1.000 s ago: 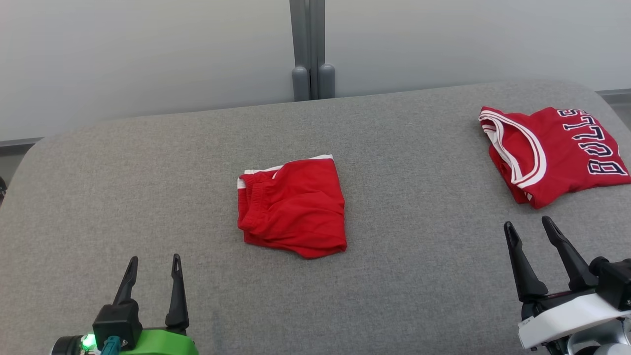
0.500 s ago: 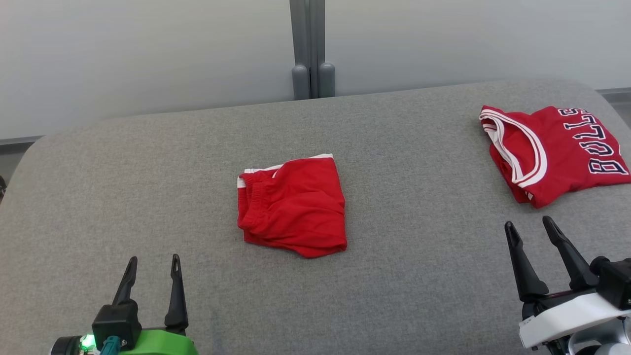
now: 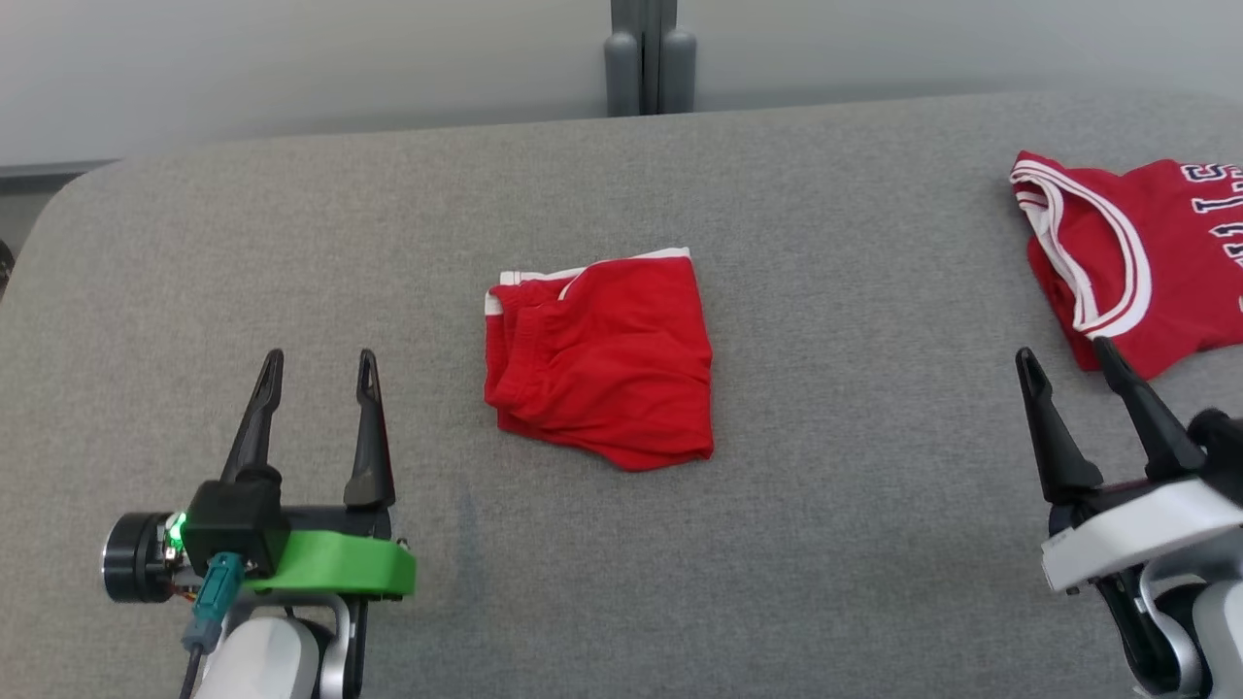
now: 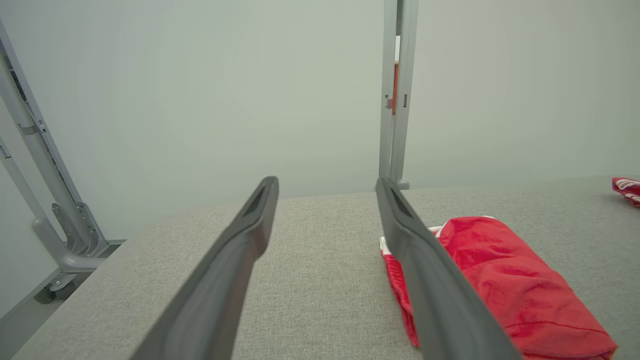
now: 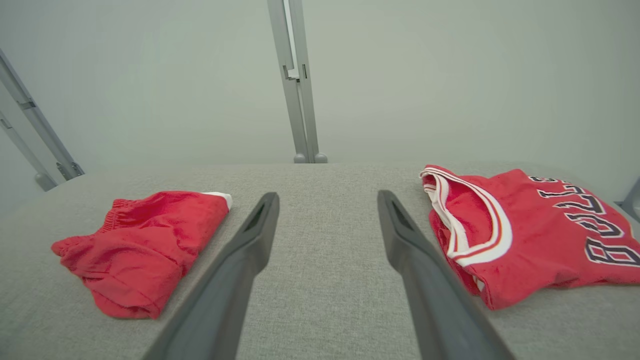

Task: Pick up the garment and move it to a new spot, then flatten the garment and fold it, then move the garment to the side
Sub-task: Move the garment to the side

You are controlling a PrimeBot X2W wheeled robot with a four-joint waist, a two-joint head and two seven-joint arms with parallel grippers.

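Folded red shorts with white trim, the garment (image 3: pixel 602 364), lie in the middle of the grey padded table (image 3: pixel 291 214). In the left wrist view the garment (image 4: pixel 505 280) sits just right of my fingers; in the right wrist view the garment (image 5: pixel 140 245) is off to the left. My left gripper (image 3: pixel 320 357) is open and empty, level with the shorts and a short way to their left, as the left wrist view (image 4: pixel 326 185) also shows. My right gripper (image 3: pixel 1063 349) is open and empty too, far to the right (image 5: pixel 328 197).
A folded red jersey (image 3: pixel 1136 252) with white trim and dark lettering lies at the table's right side, just beyond my right gripper; the jersey (image 5: pixel 530 235) is right of its fingers. A grey post (image 3: pixel 651 53) stands behind the far edge. Bare table surrounds the shorts.
The head camera has shifted, so the whole picture moved. Against the garments, both grippers now stand farther forward, the left one more. Both stay open; the clothes have not moved.
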